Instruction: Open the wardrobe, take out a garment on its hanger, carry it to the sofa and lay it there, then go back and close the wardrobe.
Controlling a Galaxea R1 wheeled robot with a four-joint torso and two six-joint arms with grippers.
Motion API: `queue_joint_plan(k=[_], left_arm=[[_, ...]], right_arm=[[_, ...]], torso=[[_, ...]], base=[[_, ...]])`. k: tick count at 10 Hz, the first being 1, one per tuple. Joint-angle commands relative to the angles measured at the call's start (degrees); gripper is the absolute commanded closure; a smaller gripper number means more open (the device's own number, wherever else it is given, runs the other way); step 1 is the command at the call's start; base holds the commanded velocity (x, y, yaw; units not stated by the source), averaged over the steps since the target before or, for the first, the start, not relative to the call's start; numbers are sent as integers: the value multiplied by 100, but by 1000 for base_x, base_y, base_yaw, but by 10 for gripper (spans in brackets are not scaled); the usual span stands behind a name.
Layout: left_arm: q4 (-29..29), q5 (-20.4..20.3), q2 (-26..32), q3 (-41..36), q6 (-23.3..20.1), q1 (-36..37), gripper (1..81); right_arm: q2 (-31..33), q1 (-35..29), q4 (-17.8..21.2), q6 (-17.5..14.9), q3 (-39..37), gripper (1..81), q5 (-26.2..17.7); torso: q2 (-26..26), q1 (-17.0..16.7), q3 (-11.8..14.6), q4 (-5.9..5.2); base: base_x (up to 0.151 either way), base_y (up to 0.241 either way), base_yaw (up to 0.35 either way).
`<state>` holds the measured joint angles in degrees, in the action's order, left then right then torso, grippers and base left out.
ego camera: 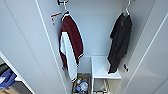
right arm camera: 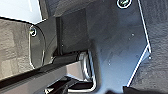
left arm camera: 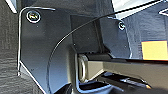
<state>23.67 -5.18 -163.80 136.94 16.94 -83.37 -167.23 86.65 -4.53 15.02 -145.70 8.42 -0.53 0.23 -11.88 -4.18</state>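
Head view looks down into the wardrobe [ego camera: 100, 30], which stands open: its two white doors are swung out to either side, the left door [ego camera: 25, 50] and the right door [ego camera: 150, 57] framing the white interior. Inside, the garment [ego camera: 120, 42], a plain black short-sleeved shirt, hangs on the right side from the hanger [ego camera: 127, 10], whose thin white hook rises above the collar. The shirt's hem falls down to just above a white shelf [ego camera: 101, 67] low on the right of the interior. Well apart from it, on the left side, hangs a dark red jacket [ego camera: 71, 45] with a white panel and white trim, on its own hanger at the top. Below, at the bottom of the wardrobe, sits a small box [ego camera: 81, 85] holding bottles and other small items that are too blurred to name. At the lower left edge, outside the left door, a blue object [ego camera: 7, 77] shows in part.

Left wrist view shows the robot's dark plate and jointed bar over a dark floor, with a yellow patch [left arm camera: 155, 50] at one side. Right wrist view shows the same dark plate and bar above grey floor. For both the left pincer and the right pincer, I cannot tell whether the fingers are apart or together.
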Motion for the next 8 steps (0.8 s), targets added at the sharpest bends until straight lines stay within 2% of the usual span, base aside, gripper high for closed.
queue_joint_plan(k=[1, 3, 4, 7, 8], left_arm=[[41, 508, -407, 604, 19, -35, 10], [32, 676, -775, 1201, 19, -34, 10], [32, 694, -874, 1353, 19, -44, 10], [50, 773, -926, 1389, 11, -44, 10], [50, 773, -926, 1389, 11, -44, 10]], right_arm=[[-357, 41, -21, -17, -510, 10, -377], [-506, 68, -38, -34, -677, 10, -525], [-516, 94, -100, -130, -669, 10, -596], [-533, 112, -100, -166, -660, 10, -596], [-542, 112, -100, -166, -660, 10, -596]], torso=[[0, 0, 0, 0], [-2, 0, 0, 0], [-5, 0, 200, 0], [-5, 2, 525, 0], [-5, 0, 341, 0]], base=[[0, 0, 0], [0, 0, 0], [0, 0, 0], [0, 0, 0], [0, 0, 0]])
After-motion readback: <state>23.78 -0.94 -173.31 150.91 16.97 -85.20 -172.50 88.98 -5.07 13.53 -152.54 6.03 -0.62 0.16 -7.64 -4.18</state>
